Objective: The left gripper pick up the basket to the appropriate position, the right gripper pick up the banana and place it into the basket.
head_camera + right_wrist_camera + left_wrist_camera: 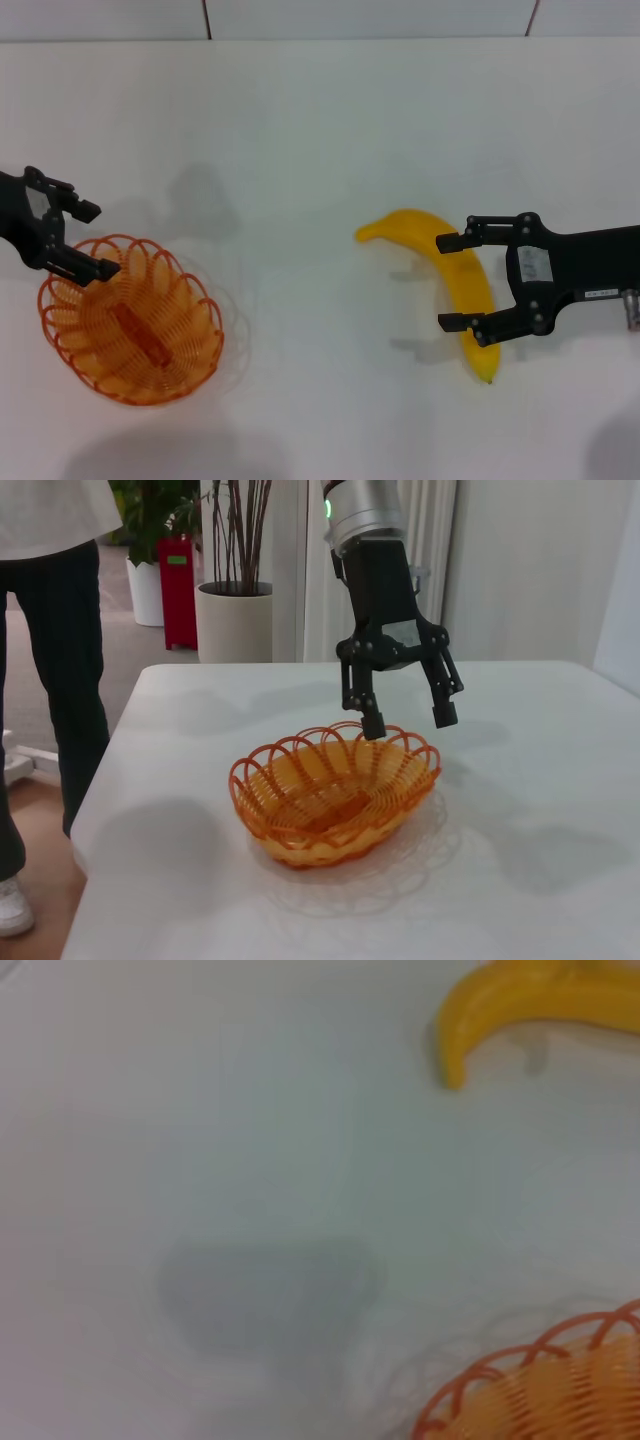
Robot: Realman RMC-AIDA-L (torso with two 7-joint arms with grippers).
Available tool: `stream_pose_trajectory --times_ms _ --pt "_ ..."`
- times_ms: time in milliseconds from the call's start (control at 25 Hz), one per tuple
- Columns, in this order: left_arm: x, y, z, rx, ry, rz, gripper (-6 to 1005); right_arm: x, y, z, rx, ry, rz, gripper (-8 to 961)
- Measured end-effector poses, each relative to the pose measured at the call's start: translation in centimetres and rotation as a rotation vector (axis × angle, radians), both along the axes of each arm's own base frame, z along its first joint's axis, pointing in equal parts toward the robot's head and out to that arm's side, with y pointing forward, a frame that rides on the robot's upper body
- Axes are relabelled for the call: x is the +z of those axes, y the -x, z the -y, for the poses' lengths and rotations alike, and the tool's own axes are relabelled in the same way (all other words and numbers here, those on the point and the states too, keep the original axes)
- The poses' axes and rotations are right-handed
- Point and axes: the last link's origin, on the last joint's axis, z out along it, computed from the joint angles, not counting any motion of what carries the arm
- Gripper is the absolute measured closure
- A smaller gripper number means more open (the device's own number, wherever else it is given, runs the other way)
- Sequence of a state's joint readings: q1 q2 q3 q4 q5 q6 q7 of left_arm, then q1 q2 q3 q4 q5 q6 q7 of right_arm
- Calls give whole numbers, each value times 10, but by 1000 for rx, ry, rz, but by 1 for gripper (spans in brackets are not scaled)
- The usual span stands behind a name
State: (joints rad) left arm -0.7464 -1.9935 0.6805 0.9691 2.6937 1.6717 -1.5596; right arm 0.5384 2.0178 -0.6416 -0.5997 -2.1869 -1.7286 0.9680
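Note:
The orange wire basket [130, 320] sits on the white table at the left. My left gripper [95, 240] is open at the basket's far left rim, one finger over the rim and the other outside it. The right wrist view shows the left gripper [405, 720] just above the basket [335, 790], holding nothing. The yellow banana [415, 228] lies on the table at the right. My right gripper [447, 282] is open, with both fingers above the banana. The left wrist view shows the banana's end [500, 1000] and the basket's rim [540, 1380].
The white table [300, 150] stretches between the basket and the banana. In the right wrist view a person [50, 630] stands at the table's edge, with potted plants [235, 610] behind.

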Motion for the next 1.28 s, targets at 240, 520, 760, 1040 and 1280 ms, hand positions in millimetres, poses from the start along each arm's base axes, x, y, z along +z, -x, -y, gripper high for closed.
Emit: stream_pose_trajectory --times_ms 240,520,760,1040,1280 --pt "-3 7 -6 17 -17 -2 138 0 0 -1 -2 4 2 114" --pt "-14 5 -7 16 11 -34 162 0 2 -2 3 5 1 118" --pt "-21 7 -7 22 35 -67 184 -1 3 -2 4 5 1 121" --pt "-25 1 -12 2 24 -71 208 -1 3 -2 3 5 0 125" --pt "-29 0 -12 5 37 -96 230 -1 3 -2 2 6 0 128"
